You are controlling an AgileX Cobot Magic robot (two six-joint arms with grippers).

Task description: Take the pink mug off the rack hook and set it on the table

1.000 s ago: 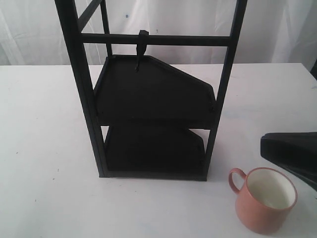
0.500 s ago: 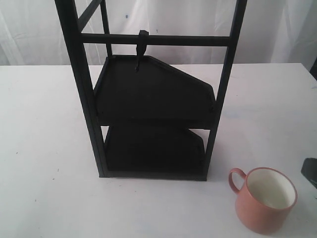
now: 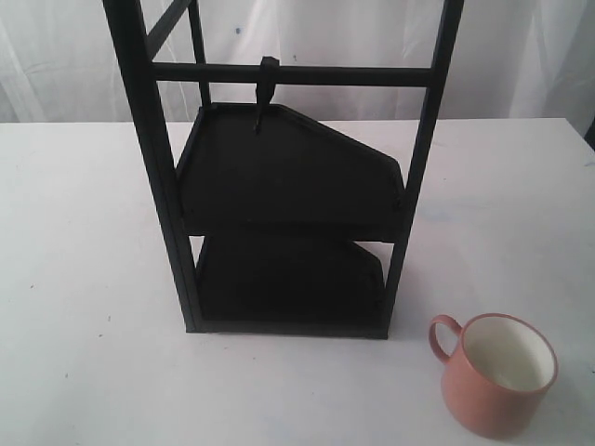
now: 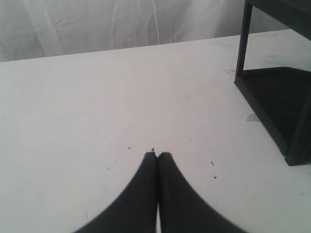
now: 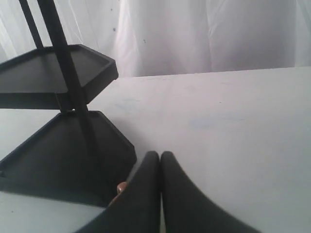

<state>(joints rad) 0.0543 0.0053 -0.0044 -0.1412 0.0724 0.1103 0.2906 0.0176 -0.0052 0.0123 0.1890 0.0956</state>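
The pink mug [image 3: 497, 376] stands upright on the white table [image 3: 84, 279] at the front right, its loop handle toward the rack [image 3: 288, 200]. The short black rack hook [image 3: 266, 88] hangs bare from the upper crossbar. Neither gripper shows in the exterior view. In the left wrist view my left gripper [image 4: 157, 155] is shut with nothing in it, above bare table beside the rack's base [image 4: 272, 104]. My right gripper [image 5: 160, 155] is shut and holds nothing; a sliver of the pink mug [image 5: 119, 188] peeks from behind its fingers.
The rack's two black tray shelves [image 3: 288, 177] fill the middle of the table. A white curtain [image 3: 307, 37] hangs behind. Small dark specks dot the tabletop [image 4: 212, 163].
The right arm has drawn back out of the exterior view's right edge. The mug stays where it stood on the table.
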